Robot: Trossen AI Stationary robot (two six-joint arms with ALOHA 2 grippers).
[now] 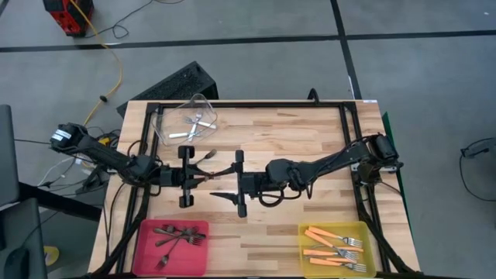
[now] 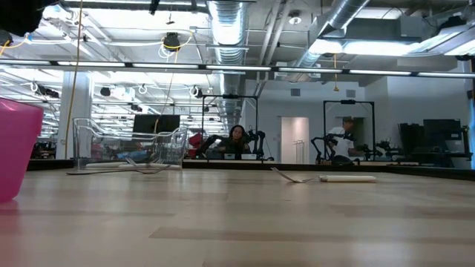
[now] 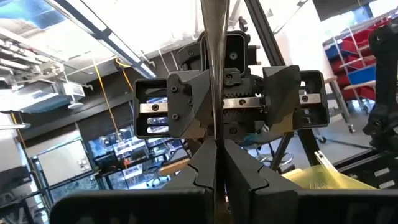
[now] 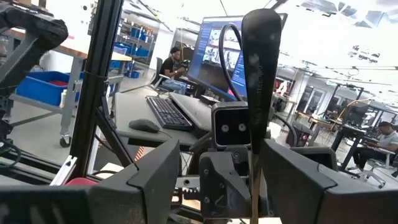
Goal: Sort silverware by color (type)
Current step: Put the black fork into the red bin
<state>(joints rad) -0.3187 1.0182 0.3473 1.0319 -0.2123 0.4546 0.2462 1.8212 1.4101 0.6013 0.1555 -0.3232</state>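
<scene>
One dark fork (image 4: 260, 74) is off the table, held in the air over its centre between the two arms. Left gripper (image 3: 216, 155) is pressed together on the slim handle. Right gripper (image 4: 227, 165) faces it with fingers spread on either side of the fork, not touching. Pink bin (image 1: 147, 232) holds dark forks, yellow bin (image 1: 310, 231) orange ones, clear bin (image 1: 203, 105) silver ones.

Assessment: the fork looks light, rigid and smooth, so it may pivot or slip in a narrow pinch. The right gripper should close squarely on the handle's flat faces, mid-length, clear of the tines, before the left lets go.
</scene>
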